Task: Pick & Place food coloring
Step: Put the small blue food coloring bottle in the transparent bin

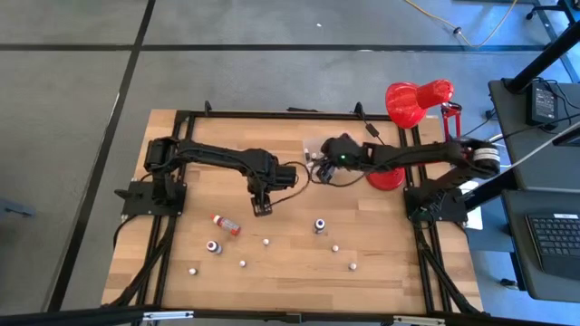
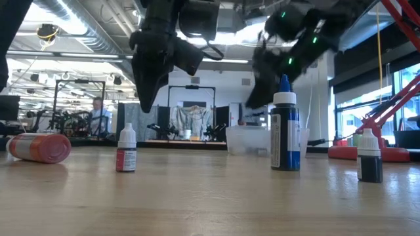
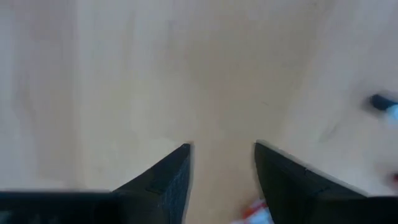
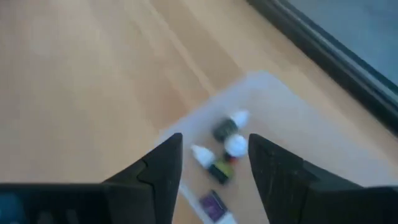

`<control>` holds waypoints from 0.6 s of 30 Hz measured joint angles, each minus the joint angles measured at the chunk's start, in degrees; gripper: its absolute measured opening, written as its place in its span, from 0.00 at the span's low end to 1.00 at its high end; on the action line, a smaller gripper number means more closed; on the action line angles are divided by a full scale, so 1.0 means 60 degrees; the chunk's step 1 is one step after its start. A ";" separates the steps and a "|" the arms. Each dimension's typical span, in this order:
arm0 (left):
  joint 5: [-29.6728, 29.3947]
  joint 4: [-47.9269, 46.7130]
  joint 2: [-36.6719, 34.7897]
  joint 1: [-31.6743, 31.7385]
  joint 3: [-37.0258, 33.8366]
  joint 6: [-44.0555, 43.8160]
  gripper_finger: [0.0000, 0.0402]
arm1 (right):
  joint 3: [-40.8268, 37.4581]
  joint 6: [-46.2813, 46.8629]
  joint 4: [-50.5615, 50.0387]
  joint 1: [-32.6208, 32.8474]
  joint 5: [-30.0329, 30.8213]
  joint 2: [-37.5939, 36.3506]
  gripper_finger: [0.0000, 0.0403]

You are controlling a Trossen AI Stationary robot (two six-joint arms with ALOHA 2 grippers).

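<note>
Bottle labels are showing no readable writing.
Right gripper [image 4: 211, 155], jaws apart, is hovering over the clear tub [image 4: 292, 118] holding blurred food coloring [image 4: 227, 127]; left gripper [image 3: 221, 168], jaws apart and empty, is hanging above the bench [image 3: 124, 74].

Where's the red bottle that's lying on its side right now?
In the high view the red bottle lies on the table's left half, below and left of the left gripper, with a small upright bottle just below it.
</note>
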 joint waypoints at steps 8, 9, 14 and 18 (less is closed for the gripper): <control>-0.0477 0.0669 0.0000 0.0596 0.0000 0.1357 0.41 | 0.0000 -0.0688 -0.1106 0.1068 -0.2029 -0.1482 0.45; -0.0477 0.0791 0.0000 0.0697 0.0000 0.1509 0.40 | 0.0000 -0.0815 -0.1273 0.1304 -0.2193 -0.1595 0.45; -0.0435 0.1790 0.0000 0.1172 0.0000 0.2352 0.40 | 0.0000 -0.0682 -0.2263 0.2739 -0.2427 -0.2063 0.45; -0.0428 0.2906 0.0000 0.1466 0.0000 0.2935 0.40 | 0.0000 -0.0140 -0.3089 0.3921 -0.2388 -0.2263 0.45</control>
